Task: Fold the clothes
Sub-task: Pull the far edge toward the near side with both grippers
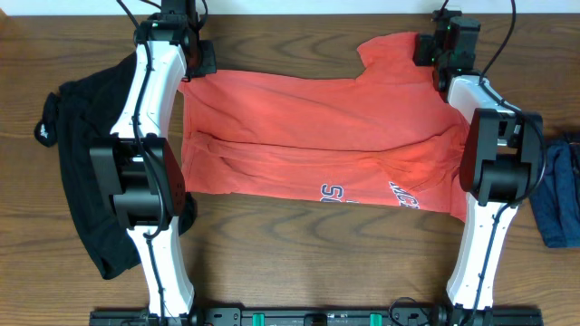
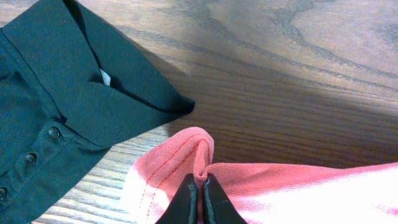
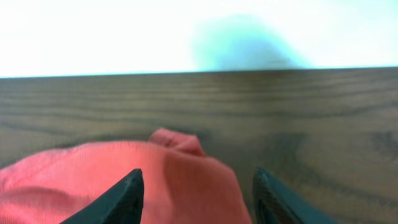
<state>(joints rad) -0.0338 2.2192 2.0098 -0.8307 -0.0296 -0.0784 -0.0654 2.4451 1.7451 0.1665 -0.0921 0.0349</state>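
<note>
A coral-red T-shirt [image 1: 317,136] lies spread across the middle of the table, its near part folded up with white lettering showing. My left gripper [image 2: 200,186] is shut on a pinch of the shirt's hem [image 2: 186,155] at the back left corner [image 1: 190,77]. My right gripper [image 3: 198,186] is open, its fingers on either side of a bunched bit of the red shirt [image 3: 180,168] near the back right sleeve [image 1: 435,54]. A black polo shirt [image 1: 82,154] lies at the left; its collar and buttons show in the left wrist view [image 2: 68,93].
A blue denim garment [image 1: 557,195] lies at the right table edge. The table's back edge runs close behind the right gripper [image 3: 199,71]. Both arm bases stand at the front of the wooden table [image 1: 299,263].
</note>
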